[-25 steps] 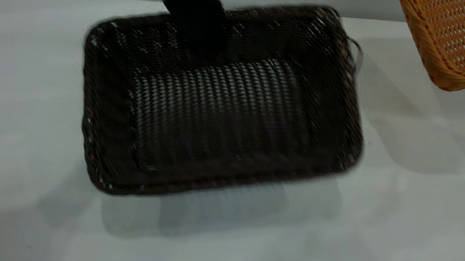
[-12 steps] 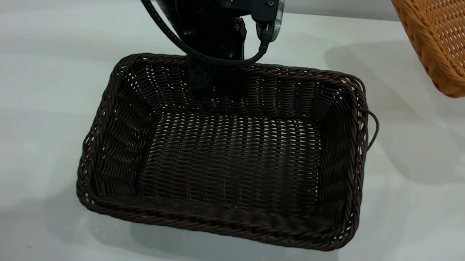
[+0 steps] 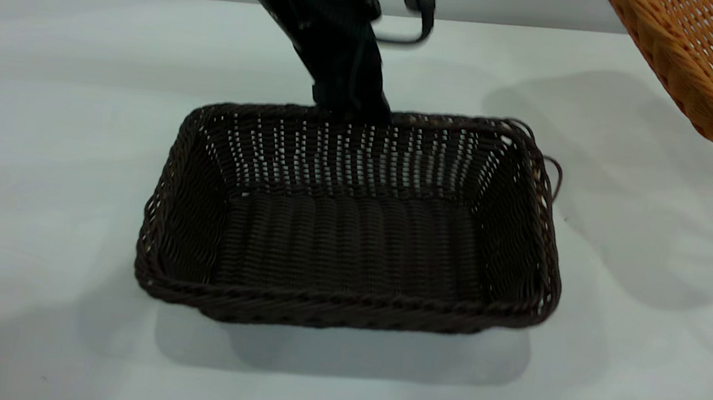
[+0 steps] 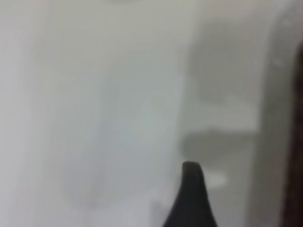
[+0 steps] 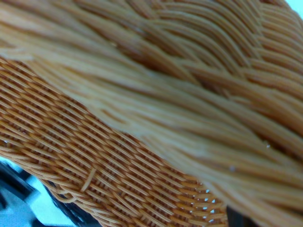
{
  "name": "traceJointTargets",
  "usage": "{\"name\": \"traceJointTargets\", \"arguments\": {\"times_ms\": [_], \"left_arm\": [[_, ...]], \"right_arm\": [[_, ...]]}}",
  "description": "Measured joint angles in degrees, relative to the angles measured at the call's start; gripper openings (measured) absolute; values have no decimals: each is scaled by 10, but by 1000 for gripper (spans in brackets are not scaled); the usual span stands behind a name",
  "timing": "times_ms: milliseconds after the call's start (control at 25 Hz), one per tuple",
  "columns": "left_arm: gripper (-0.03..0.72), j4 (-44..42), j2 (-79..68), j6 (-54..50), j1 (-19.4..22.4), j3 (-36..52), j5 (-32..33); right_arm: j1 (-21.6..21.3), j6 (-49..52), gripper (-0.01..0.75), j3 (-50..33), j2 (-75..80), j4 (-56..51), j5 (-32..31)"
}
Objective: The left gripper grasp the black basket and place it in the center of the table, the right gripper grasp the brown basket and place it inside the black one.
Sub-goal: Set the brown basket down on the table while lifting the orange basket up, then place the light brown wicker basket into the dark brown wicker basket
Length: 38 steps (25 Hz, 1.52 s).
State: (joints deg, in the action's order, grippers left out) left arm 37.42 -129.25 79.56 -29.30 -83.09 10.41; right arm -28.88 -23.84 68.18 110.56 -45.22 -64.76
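The black basket (image 3: 354, 226) sat flat on the table (image 3: 46, 127) near the middle of the exterior view, open side up, with its small loose loops at the end nearer the right arm. The left gripper (image 3: 350, 103) hung blurred right at the far rim of that basket; whether it touched the rim could not be told, but its fingers were apart and opening. In the left wrist view one dark fingertip (image 4: 191, 189) showed against the pale table, with the black basket (image 4: 294, 142) only as a dark smear at one edge. The brown basket (image 3: 709, 58) was held tilted in the air at the exterior view's upper right, well apart from the black one, its shadow lying on the table beneath. The right wrist view was filled by the brown basket's (image 5: 142, 118) braided rim and weave, so close that the right gripper's grip could not be made out.
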Motion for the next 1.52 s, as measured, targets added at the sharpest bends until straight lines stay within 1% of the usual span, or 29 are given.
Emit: {"name": "traceJointTargets", "arguments": {"times_ms": [80,120,200,320,480,600,680,760,840,920,1000,1120,1320,1520], "left_arm": [[541,2,16,-71,22,0,-19],[542,3,27,-101,39,0,-21],[545,4,50,-165,79,0,-17],[545,4,76,-223,140,0,8],[547,4,87,-241,205,0,54],[546,4,87,-244,238,0,89],[546,3,87,-244,253,0,106],[546,3,87,-246,262,0,118],[546,2,87,-246,264,0,125],[546,2,87,-246,264,0,129],[546,2,87,-246,264,0,129],[546,2,87,-246,264,0,131],[546,2,86,-246,264,0,132],[546,2,71,-246,264,0,132]], "right_arm": [[17,16,94,1,-12,36,-13],[32,25,94,1,-18,55,-17],[66,42,93,1,-29,86,-22],[121,60,93,1,-38,113,-25],[207,78,93,1,-39,137,-26],[277,87,93,1,-39,150,-26],[321,89,93,3,-39,168,-27],[363,96,93,16,-35,190,-35],[394,103,93,38,-29,215,-39],[420,114,93,69,-21,236,-40],[436,123,93,97,-7,252,-40],[454,129,93,130,18,267,-40],[478,129,93,139,55,289,-39],[484,129,93,143,71,292,-39]]}}
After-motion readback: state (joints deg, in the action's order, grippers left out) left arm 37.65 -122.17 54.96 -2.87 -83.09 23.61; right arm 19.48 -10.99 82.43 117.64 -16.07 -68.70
